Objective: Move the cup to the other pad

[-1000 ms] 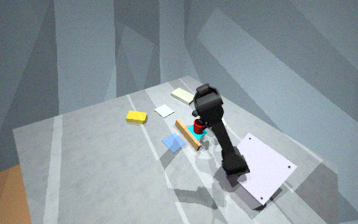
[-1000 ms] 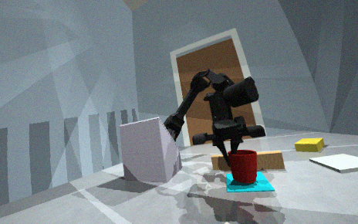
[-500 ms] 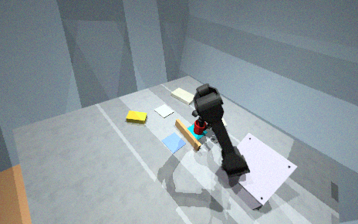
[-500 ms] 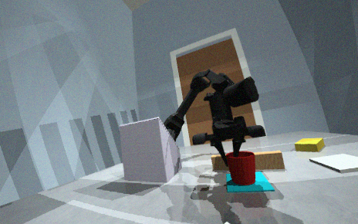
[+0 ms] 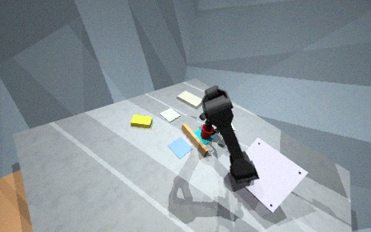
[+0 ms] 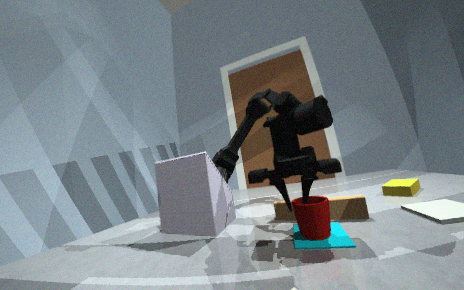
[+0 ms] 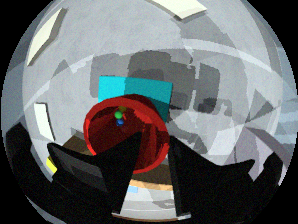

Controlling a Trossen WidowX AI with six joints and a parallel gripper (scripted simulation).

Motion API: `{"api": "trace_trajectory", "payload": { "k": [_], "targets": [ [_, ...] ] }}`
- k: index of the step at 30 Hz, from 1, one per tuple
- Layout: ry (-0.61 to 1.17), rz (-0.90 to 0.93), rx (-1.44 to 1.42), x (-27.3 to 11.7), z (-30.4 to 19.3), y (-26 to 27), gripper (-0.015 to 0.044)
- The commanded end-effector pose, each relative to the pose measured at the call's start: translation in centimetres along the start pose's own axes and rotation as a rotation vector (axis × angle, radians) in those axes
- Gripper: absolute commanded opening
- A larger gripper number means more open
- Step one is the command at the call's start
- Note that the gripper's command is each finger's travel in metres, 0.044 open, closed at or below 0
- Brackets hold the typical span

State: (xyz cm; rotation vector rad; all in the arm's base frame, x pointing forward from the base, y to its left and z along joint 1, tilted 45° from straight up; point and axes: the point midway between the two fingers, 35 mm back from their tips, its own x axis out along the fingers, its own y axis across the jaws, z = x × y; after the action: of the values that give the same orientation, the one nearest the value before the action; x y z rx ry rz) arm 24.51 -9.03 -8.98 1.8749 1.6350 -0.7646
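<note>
Hand [image 6: 295, 189] parted over red cup [image 6: 311, 216] on cyan pad [image 6: 324, 235] — marbles [image 7: 120, 116] visible only from wrist

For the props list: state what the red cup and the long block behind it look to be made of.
Red cup: probably plastic, judging by its uniform matte red and smooth thin wall; glazed ceramic is possible. Long block: probably unfinished wood, from its tan colour, faint streaking and square edges, though no clear grain shows.

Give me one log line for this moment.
cup: upright on cyan pad | marbles: inside | hand: open, fingers straddling rim | release: underway
</note>
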Motion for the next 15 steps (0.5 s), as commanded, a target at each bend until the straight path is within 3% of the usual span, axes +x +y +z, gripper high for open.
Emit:
{"api": "trace_trajectory", "payload": {
  "k": [1,15],
  "targets": [
    [-0.01,0.006,-0.008,-0.9,0.2,0.3,0.0128],
    [-0.008,0.007,-0.004,-3.3,0.0,0.0,0.0128]
  ]
}}
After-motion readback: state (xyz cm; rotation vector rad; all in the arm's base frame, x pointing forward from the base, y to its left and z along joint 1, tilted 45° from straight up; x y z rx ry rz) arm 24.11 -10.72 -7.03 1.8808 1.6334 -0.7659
